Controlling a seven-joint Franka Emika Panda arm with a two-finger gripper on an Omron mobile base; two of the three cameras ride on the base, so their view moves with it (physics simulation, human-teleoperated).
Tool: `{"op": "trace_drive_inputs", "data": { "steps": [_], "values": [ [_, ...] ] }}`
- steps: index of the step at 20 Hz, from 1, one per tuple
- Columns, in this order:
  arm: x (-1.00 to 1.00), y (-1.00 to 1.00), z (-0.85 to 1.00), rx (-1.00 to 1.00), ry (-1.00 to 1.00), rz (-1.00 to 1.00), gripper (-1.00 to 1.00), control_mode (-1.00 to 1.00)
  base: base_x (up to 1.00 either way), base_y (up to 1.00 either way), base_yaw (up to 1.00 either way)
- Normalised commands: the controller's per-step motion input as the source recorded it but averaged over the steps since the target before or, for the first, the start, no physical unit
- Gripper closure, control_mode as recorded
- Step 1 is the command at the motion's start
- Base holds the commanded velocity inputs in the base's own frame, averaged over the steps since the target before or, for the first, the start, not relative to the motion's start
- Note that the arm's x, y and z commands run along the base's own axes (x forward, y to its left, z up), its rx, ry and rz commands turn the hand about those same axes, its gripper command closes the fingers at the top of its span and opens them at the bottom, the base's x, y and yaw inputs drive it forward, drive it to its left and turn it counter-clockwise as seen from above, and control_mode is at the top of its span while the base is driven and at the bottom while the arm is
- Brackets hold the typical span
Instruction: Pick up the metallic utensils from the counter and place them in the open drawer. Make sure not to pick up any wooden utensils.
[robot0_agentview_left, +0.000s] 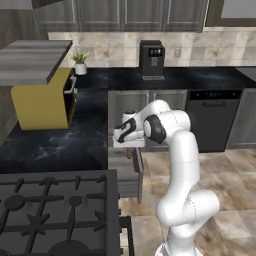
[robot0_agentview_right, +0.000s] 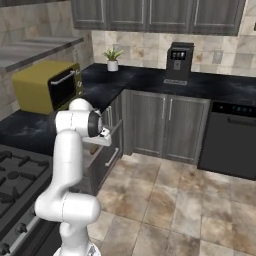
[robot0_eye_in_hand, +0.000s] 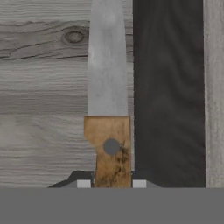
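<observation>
My gripper (robot0_eye_in_hand: 111, 183) is shut on the brown handle of a silver-bladed knife (robot0_eye_in_hand: 107, 65). The blade points away from the hand over the grey wood-grain floor of the open drawer (robot0_eye_in_hand: 39, 87). In the left base view the gripper (robot0_agentview_left: 129, 151) hangs just above the open drawer (robot0_agentview_left: 125, 172), which juts from the cabinets at the edge of the black counter (robot0_agentview_left: 50, 145). From the right base the gripper (robot0_agentview_right: 96, 146) is low at the drawer (robot0_agentview_right: 107, 159), beside the counter (robot0_agentview_right: 30, 127). Forks and the wooden spoon are hidden or out of view.
A yellow microwave (robot0_agentview_left: 45, 100) stands on the counter to the left, under a grey shelf. A black gas stove (robot0_agentview_left: 55, 210) lies in front. A coffee machine (robot0_agentview_left: 151, 59) and a potted plant (robot0_agentview_left: 80, 62) sit at the back, a dishwasher (robot0_agentview_left: 215, 120) to the right.
</observation>
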Motion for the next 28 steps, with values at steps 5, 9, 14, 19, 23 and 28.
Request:
{"op": "trace_drive_inputs", "data": {
  "steps": [5,9,14,19,23,28],
  "values": [
    [0.00,-1.00,-0.83,0.00,0.09,-0.07,1.00,-1.00,0.00,0.00,0.00],
    [0.00,-1.00,-0.77,0.00,0.08,-0.07,1.00,-1.00,0.00,0.00,0.00],
    [-0.04,-1.00,-0.73,0.00,0.05,-0.05,1.00,-1.00,0.00,0.00,0.00],
    [-0.18,-1.00,-0.70,0.00,0.01,-0.03,1.00,-1.00,0.00,0.00,0.00],
    [-0.31,-1.00,-0.39,0.04,-0.01,0.00,1.00,-1.00,0.00,0.00,0.00],
    [-0.40,-0.30,0.73,0.16,-0.36,0.11,1.00,-1.00,0.00,0.00,0.00]
  ]
}}
